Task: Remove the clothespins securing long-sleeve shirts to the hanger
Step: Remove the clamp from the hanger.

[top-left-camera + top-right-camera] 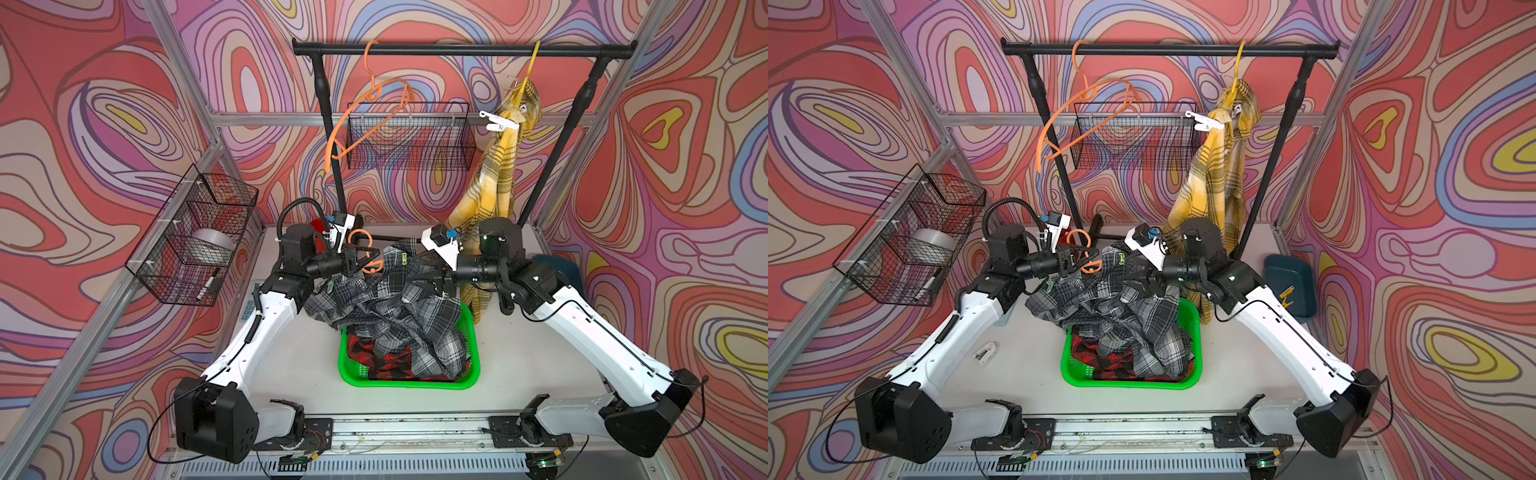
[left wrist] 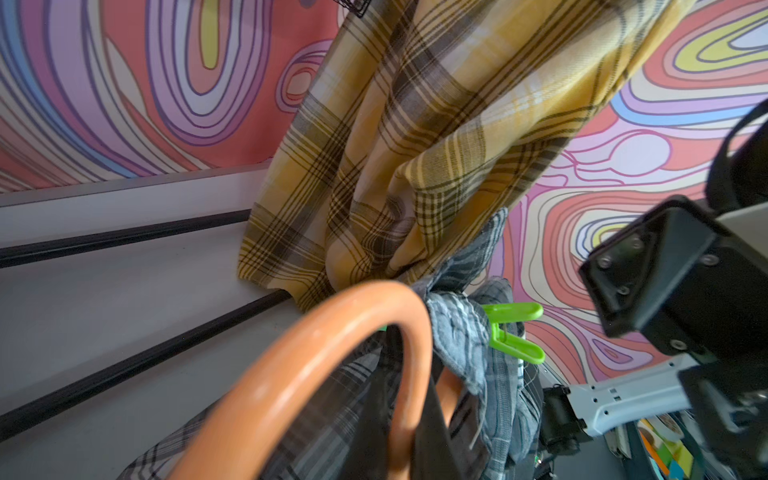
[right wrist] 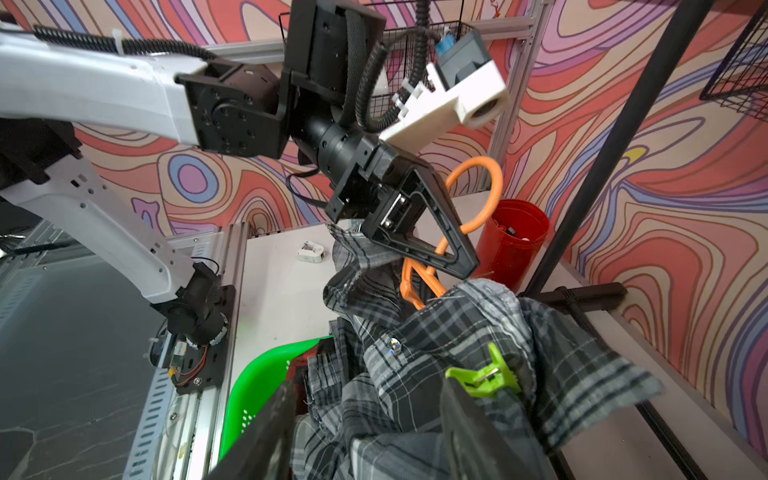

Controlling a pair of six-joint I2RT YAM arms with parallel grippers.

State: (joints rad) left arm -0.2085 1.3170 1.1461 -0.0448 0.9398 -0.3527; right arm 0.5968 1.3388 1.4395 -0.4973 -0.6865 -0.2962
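Observation:
My left gripper (image 1: 367, 258) is shut on the orange hanger (image 2: 332, 353), which carries the grey plaid shirt (image 1: 395, 316). This shirt spills down into the green basket (image 1: 407, 384), on top of the red-and-black shirt (image 1: 386, 359). A pale green clothespin (image 3: 482, 374) is clipped on the grey shirt's collar, also seen in the left wrist view (image 2: 515, 332). My right gripper (image 3: 370, 440) is open over the grey cloth. One of its fingers (image 3: 469, 428) is right beside that clothespin. The yellow plaid shirt (image 1: 494, 187) hangs from the rail with a white clothespin (image 1: 498, 120) on it.
A bare orange hanger (image 1: 365, 120) hangs on the black rail (image 1: 457, 49). A white clothespin (image 1: 986, 353) lies on the table by the left arm. A teal bin (image 1: 1287, 274) holds a yellow clothespin (image 1: 1286, 296). A red cup (image 3: 511, 241) stands by the rack post. Wire baskets (image 1: 195, 241) hang on the frame.

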